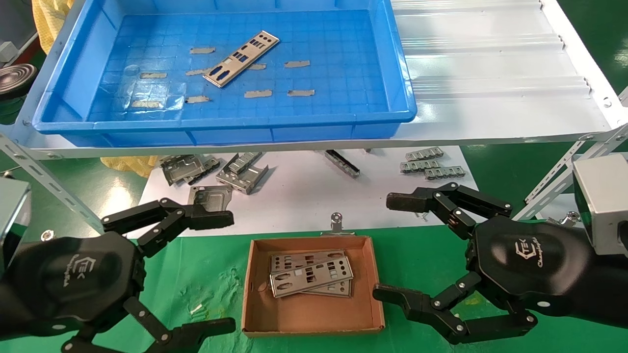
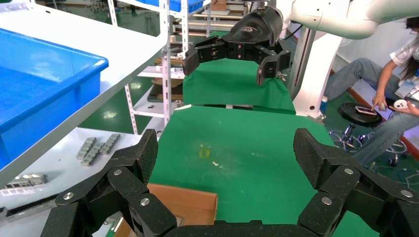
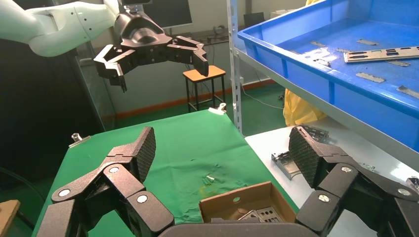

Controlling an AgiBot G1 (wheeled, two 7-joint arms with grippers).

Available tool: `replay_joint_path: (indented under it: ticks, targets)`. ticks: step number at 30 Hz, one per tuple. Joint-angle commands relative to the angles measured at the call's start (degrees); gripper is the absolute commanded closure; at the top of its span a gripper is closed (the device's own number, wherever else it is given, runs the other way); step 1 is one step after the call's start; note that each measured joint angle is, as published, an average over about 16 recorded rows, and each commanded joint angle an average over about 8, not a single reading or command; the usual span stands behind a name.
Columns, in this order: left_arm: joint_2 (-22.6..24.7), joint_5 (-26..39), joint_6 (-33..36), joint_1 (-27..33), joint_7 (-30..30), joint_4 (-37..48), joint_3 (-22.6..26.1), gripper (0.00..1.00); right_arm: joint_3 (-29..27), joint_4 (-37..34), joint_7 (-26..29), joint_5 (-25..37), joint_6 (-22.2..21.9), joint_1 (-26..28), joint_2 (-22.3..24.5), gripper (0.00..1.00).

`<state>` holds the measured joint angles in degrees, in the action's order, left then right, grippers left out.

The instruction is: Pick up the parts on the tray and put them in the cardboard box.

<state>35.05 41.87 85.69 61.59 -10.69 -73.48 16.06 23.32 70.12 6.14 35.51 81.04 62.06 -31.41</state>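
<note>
Metal plate in the tray: thin, stiff, light, slippery; grasp across its narrow width. Left gripper and right gripper both spread wide, empty.

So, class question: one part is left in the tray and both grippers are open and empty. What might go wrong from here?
1. The part lies flat on the tray floor among tape strips; fingers may slip or catch tape.
2. The box is small and already holds parts; a drop could miss.
3. Left gripper and right gripper flank the box and could knock it.
</note>
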Motion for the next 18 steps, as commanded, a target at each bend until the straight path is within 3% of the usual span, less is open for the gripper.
replay_joint_path:
  ticks: [1,18]
  targets:
    - [0.0,0.0,0.0,0.0,0.0,0.0,0.0,0.0,0.0,0.0,0.0,0.0,0.0,0.0,0.0,0.0]
    - [0.0,0.0,0.0,0.0,0.0,0.0,0.0,0.0,0.0,0.0,0.0,0.0,0.0,0.0,0.0,0.0]
